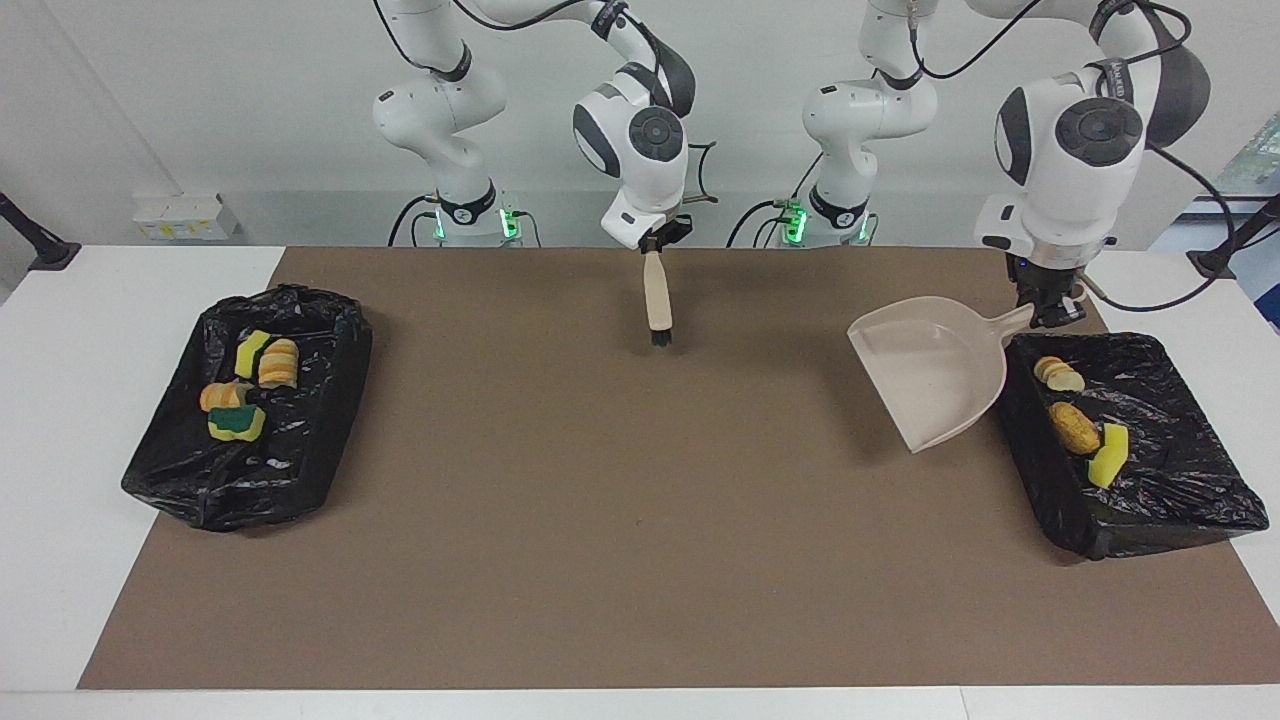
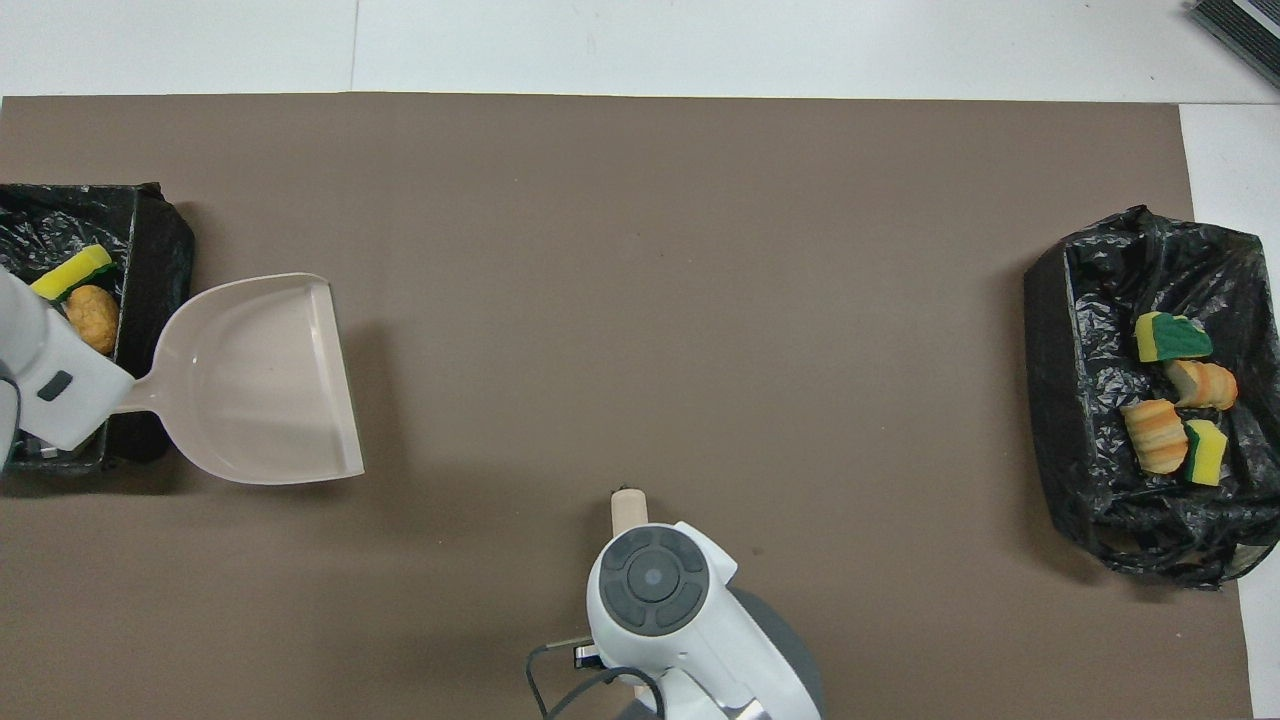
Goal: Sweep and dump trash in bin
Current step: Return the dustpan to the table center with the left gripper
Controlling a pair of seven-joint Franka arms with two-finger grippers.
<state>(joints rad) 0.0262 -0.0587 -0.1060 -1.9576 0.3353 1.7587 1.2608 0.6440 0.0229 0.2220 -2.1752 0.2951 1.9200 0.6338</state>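
Now the right gripper (image 1: 656, 240) hangs over the brown mat (image 1: 620, 520) at the robots' edge of the worktop (image 1: 60, 500), roughly midway between the two arm bases. Its fingers are closed on the handle of a brush (image 1: 657, 305), which is held roughly level, pointing away from the robots, with its dark bristles lowest, just above the mat.

The left gripper (image 1: 1050, 312) is over the robot-side corner of the black-lined bin at the left arm's end (image 1: 1180, 500). Its fingers are clamped on the handle of a beige dustpan (image 1: 930, 375). The pan is raised above the mat and tilted, and lies just beside that bin, toward the middle of the worktop. The overhead view shows its scoop bare.

All seven pieces of trash lie in the bins. Three are in the bin at the left arm's end: a pale ridged lump (image 1: 1057, 374) nearest the robots, then a golden-brown lump (image 1: 1074, 427), then a yellow sponge chunk (image 1: 1108, 455) touching it. Four are in the black-lined bin at the right arm's end (image 1: 180, 480): a yellow sponge piece (image 1: 250, 352) beside a striped bread-like lump (image 1: 278, 364), and farther from the robots an orange lump (image 1: 222, 395) touching a green-backed sponge (image 1: 236, 423).
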